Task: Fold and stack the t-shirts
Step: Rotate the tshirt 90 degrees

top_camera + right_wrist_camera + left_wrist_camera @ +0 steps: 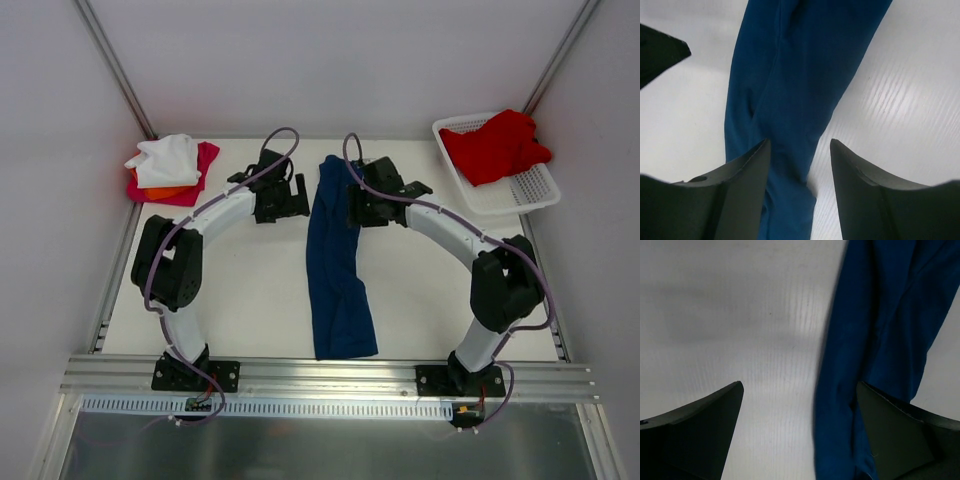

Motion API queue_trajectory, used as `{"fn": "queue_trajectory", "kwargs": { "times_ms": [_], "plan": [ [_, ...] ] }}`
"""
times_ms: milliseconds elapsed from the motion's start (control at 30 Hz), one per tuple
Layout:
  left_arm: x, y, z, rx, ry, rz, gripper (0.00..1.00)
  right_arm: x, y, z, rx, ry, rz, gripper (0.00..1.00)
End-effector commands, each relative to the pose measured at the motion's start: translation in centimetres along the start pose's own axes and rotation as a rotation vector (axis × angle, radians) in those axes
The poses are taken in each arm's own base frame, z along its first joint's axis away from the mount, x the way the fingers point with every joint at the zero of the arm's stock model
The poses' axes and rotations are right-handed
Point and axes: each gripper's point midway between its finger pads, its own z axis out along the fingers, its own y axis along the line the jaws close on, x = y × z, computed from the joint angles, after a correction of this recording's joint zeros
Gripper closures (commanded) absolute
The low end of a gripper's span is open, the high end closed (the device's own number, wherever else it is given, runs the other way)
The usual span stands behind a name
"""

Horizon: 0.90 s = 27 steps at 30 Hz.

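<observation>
Left hand [800,386] spread wide just left of navy t-shirt [335,270], bunched lengthwise on counter [250,300]; right hand [800,142] released above it. Could pinch one layer only, dragging folds crooked.

Plain navy t-shirt [335,265], red t-shirt [495,148], white lattice basket [530,188]

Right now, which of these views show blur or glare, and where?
Top external view: sharp, evenly lit, soft shadows only. Left wrist view: the navy blue cloth t-shirt has a blurred edge; pale glare on the white table. Right wrist view: striped glare at right; jaws dark, featureless.
</observation>
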Motion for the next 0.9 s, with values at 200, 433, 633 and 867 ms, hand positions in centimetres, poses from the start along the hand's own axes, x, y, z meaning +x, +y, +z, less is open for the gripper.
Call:
{"fn": "queue_trajectory", "kwargs": {
  "times_ms": [200, 433, 633, 867],
  "plan": [
    [-6.5, -6.7, 3.1, 0.181, -0.075, 0.022, 0.02, -5.3, -1.5, -0.7, -0.086, -0.109, 0.073, 0.46],
    [-11.0, -12.0, 6.8, 0.395, -0.066, -0.05, 0.04, -6.4, -4.2, -3.2, -0.088, -0.189, 0.138, 0.46],
    [-13.0, -10.4, 10.3, 0.347, -0.095, -0.121, 0.07, -6.7, -5.0, -5.8, -0.104, -0.247, 0.142, 0.46],
    [-15.8, -7.2, 11.5, 0.263, -0.166, -0.133, 0.05, -6.5, -5.2, -8.0, -0.132, -0.29, 0.145, 0.45]
  ]
}}
